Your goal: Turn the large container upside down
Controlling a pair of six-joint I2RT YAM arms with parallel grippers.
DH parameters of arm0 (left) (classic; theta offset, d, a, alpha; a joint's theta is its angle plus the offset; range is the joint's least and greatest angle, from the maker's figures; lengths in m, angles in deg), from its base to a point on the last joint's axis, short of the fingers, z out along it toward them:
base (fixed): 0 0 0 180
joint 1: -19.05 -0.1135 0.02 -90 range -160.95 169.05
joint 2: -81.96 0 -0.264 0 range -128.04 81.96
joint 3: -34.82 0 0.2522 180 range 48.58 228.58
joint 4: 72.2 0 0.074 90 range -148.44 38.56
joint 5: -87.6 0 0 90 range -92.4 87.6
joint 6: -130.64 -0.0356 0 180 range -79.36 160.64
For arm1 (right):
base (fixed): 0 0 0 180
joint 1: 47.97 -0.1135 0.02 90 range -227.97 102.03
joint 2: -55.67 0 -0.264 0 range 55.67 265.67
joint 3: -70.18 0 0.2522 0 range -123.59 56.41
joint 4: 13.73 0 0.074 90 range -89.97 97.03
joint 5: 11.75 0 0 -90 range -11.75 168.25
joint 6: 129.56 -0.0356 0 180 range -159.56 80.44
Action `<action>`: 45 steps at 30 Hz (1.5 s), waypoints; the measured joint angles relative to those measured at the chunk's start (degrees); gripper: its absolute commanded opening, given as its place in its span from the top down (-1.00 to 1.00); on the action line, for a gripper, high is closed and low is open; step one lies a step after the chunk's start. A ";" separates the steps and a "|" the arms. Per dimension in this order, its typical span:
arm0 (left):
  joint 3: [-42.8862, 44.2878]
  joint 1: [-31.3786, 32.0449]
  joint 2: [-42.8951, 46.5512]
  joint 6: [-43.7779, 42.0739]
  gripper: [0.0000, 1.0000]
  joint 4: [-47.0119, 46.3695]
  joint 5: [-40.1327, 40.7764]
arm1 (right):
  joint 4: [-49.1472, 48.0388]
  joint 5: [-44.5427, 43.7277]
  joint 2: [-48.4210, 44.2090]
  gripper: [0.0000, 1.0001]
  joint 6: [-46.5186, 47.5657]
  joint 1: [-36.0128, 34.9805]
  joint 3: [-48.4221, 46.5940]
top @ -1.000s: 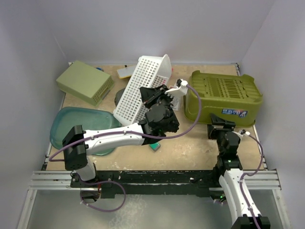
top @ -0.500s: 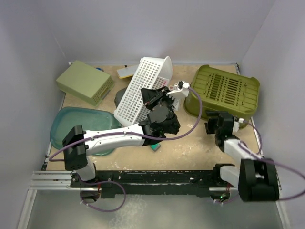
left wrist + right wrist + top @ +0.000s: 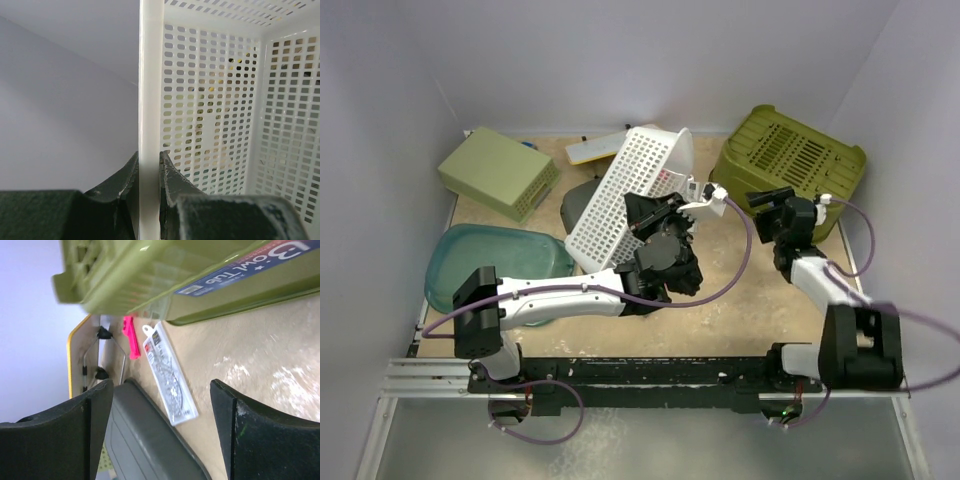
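The large container [image 3: 795,165] is an olive-green tub at the back right. It is upside down, flat on the table, with its slotted base facing up, close to the corner walls. In the right wrist view its labelled side [image 3: 200,270] fills the top. My right gripper [image 3: 763,203] is open and empty, just left of the tub's near-left edge and not holding it; its jaws [image 3: 162,390] stand wide apart. My left gripper [image 3: 665,207] is shut on the rim of a white perforated basket [image 3: 625,190], held tilted; the rim [image 3: 150,100] runs between the jaws [image 3: 149,162].
A dark grey tub [image 3: 150,440] lies partly behind the white basket [image 3: 582,205]. A clear packet [image 3: 170,375] and a pink item [image 3: 131,337] lie on the table by the olive tub. A pale green basket [image 3: 498,172] sits upside down at the back left, and a teal tray [image 3: 490,262] lies at the left.
The olive tub has turned and slid farther toward the back corner. My right arm has reached forward to its near-left edge. The white basket has shifted slightly right and toward the front.
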State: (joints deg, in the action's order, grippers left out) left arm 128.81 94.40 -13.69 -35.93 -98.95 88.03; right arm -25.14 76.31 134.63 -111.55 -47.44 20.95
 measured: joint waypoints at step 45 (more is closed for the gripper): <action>9.29 6.49 -21.07 -9.22 1.00 -9.31 -0.33 | 39.71 11.85 -2.36 -0.99 39.91 11.21 -39.26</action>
State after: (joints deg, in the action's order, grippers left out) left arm 138.10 100.90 -34.76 -45.16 -108.26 87.71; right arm 14.57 88.16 132.27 -71.64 -36.22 -18.30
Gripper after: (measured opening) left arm 0.123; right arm 0.987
